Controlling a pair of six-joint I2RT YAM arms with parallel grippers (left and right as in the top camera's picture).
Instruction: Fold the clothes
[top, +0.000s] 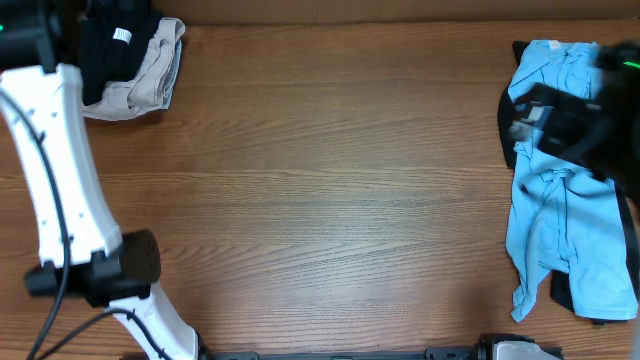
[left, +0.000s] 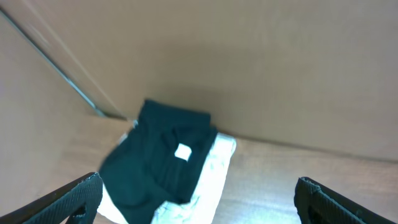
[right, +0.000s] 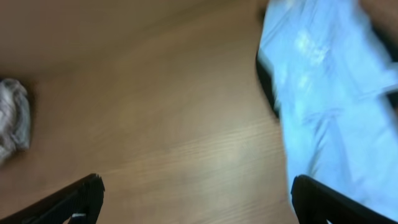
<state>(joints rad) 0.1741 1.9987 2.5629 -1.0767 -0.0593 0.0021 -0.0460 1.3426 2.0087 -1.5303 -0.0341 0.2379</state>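
Left arm (top: 60, 170) stretches toward 11 o'clock, left gripper (left: 199, 200) spread above the black garment (left: 155, 158); right gripper (right: 196, 194), spread too, hovers at 3 o'clock over the blue garment (top: 560, 235), lying 12-to-6.

seen from overhead, the right arm (top: 570, 120) is a dark blur across the light blue garment (top: 560, 230), which runs off the frame's right edge. a dark garment (top: 565, 292) beneath it shows only as slivers. top left, the left arm (top: 60, 170) overlaps the black garment (top: 105, 60), whose white label (left: 183, 152) is too small to read. the left fingers (left: 81, 198) and right fingers (right: 78, 199) are cut off at the bottom edges. the right wrist view is blurred throughout, and a pale crumpled thing (right: 12, 121) at its left edge cannot be identified.
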